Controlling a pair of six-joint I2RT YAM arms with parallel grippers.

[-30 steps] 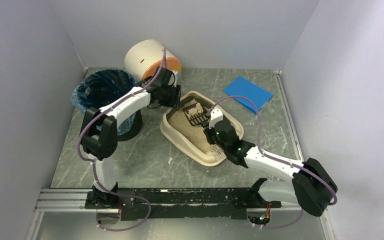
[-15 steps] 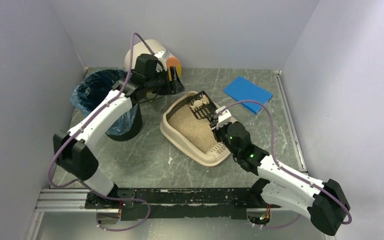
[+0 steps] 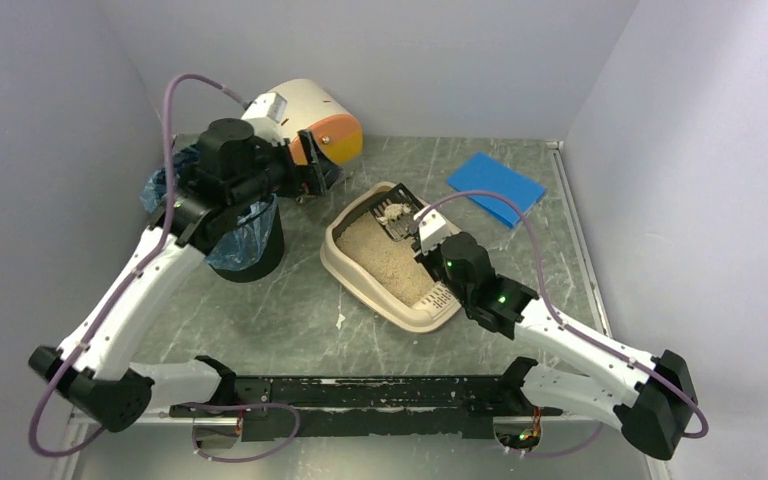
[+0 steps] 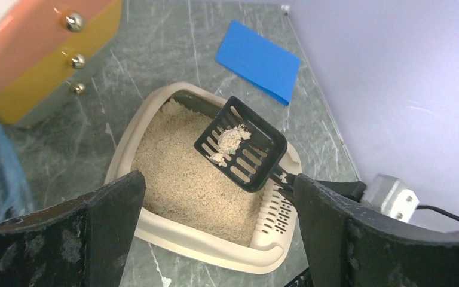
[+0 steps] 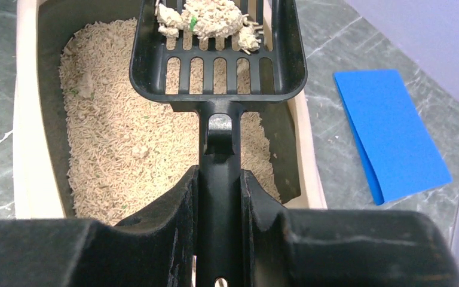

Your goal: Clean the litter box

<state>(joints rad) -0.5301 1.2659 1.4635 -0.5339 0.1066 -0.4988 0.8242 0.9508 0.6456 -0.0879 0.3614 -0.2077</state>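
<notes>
Change since half a second ago: the left arm's elbow has swung out to the near left corner and its wrist has risen above the bin. The right arm and scoop are almost unmoved.

Count: two arms, one litter box, one scoop, one clump, one bin, one drawer unit, one blue sheet.

The right arm reaches forward from the near right. The right gripper (image 5: 220, 179) is clamped on the handle of the black scoop (image 5: 215, 66). The litter box (image 3: 380, 305) sits mid-table, angled, holding tan litter. The scoop is held above the box's far end and carries the clump (image 5: 212, 18).

The left arm stretches diagonally to the far left. The left gripper (image 4: 219, 181) has its jaws wide apart and holds nothing. Below its wrist stands the bin (image 3: 250, 240) with a blue liner. The drawer unit (image 3: 310, 115) is behind the bin. The blue sheet (image 3: 495, 187) lies flat at the far right.
</notes>
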